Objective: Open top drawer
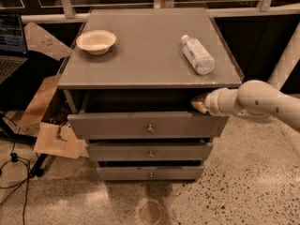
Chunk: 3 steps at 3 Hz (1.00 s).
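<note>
Sticking out a little below the front edge of the worktop, top drawer, with gripper tucked behind its right end under the front right corner, likely to pull; grip wide or tight, cannot tell.
</note>
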Available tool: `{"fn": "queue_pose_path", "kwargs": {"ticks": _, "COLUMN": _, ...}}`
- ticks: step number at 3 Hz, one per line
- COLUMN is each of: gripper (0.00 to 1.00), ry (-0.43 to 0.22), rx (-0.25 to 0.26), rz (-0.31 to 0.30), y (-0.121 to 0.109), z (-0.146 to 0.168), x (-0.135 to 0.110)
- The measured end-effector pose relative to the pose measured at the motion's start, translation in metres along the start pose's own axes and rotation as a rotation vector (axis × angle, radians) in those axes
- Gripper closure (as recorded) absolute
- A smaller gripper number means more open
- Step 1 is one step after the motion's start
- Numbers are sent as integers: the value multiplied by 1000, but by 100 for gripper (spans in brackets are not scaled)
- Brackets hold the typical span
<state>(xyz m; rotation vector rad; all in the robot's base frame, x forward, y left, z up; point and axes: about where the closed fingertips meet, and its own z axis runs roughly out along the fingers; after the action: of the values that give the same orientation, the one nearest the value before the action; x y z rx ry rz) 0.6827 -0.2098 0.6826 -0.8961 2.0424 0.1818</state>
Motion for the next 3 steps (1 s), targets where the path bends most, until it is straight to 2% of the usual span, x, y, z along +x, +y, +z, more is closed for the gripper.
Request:
{"fn": "queue_pose_path", "kwargs": {"ticks": 1, "gripper": 100, "ry": 33, "rx": -27, "rz": -30, "y": -2, "z": 2, "x": 0}}
{"fn": "queue_pose_path", "kwargs": {"ticks": 2, "gripper": 100, "ry": 33, "rx": -27, "rz": -30, "y": -1, "z": 1, "x": 1}}
{"fn": "queue_pose_path", "kwargs": {"ticks": 3, "gripper": 100, "ry": 12, "rx": 8, "rz": 32, "y": 4, "z": -4, "x": 11}}
